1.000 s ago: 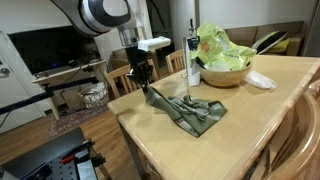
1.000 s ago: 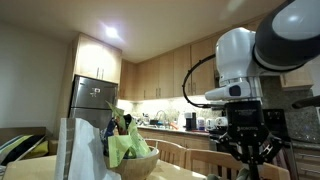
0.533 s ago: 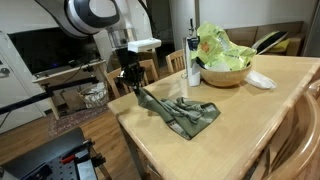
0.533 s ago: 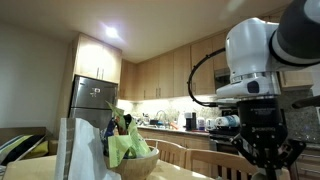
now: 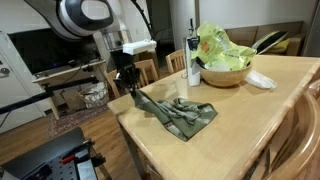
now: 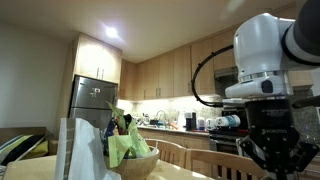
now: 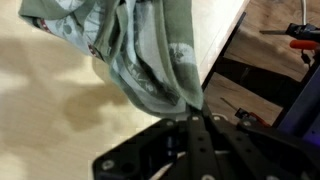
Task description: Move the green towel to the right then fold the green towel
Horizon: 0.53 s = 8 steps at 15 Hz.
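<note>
Jaws pinch one bunched corner of the soft, rumpled green towel (image 5: 183, 114).

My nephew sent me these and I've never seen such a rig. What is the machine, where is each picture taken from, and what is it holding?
The machine is a robot arm with a two-fingered gripper at its end. Two pictures come from cameras outside the robot: in an exterior view you look down on a wooden table; in an exterior view from table height, kitchen cabinets fill the background. The third comes from a camera on the wrist, looking along the gripper. On the table are a green towel, a wooden bowl with a crinkly yellow-green plastic bag in it, and a camera stand. The gripper is shut on a corner of the towel near the table's edge; the rest lies rumpled there.
</note>
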Available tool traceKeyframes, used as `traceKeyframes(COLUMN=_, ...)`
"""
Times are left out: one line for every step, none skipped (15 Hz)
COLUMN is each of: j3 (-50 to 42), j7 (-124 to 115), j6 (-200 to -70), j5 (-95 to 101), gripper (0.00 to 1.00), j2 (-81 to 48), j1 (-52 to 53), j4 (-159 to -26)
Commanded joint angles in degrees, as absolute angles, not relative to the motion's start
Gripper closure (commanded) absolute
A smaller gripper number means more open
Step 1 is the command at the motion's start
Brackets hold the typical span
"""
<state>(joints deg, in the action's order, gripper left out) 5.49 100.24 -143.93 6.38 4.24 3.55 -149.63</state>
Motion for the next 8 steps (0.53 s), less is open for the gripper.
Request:
traceKeyframes(j3=4.67, j7=100.18, j6=-143.83, j5=6.46, gripper=0.98, j2=4.11, j1=4.35, j4=-149.57)
traceKeyframes(j3=4.65, j7=100.18, j6=-143.83, j5=6.45, gripper=0.98, j2=4.0, j1=4.33, j4=-149.58)
traceKeyframes(j3=4.65, j7=100.18, j6=-143.83, j5=6.45, gripper=0.98, j2=3.97, j1=4.32, j4=-149.58)
traceKeyframes(j3=4.65, j7=100.18, j6=-143.83, j5=6.45, gripper=0.98, j2=3.96, j1=4.32, j4=-149.57)
traceKeyframes(j3=4.56, j7=99.98, j6=-144.05, j5=7.17, gripper=0.99, j2=3.76, j1=4.13, j4=-149.19)
traceKeyframes(j3=4.32, j7=102.05, j6=-144.26, j5=5.82, gripper=0.99, j2=4.0, j1=4.24, j4=-148.56)
traceKeyframes(j3=4.28, j7=100.86, j6=-145.11, j5=6.9, gripper=0.99, j2=4.41, j1=4.03, j4=-148.31)
traceKeyframes(j3=4.16, j7=100.48, j6=-145.95, j5=7.2, gripper=0.99, j2=4.72, j1=3.92, j4=-147.75)
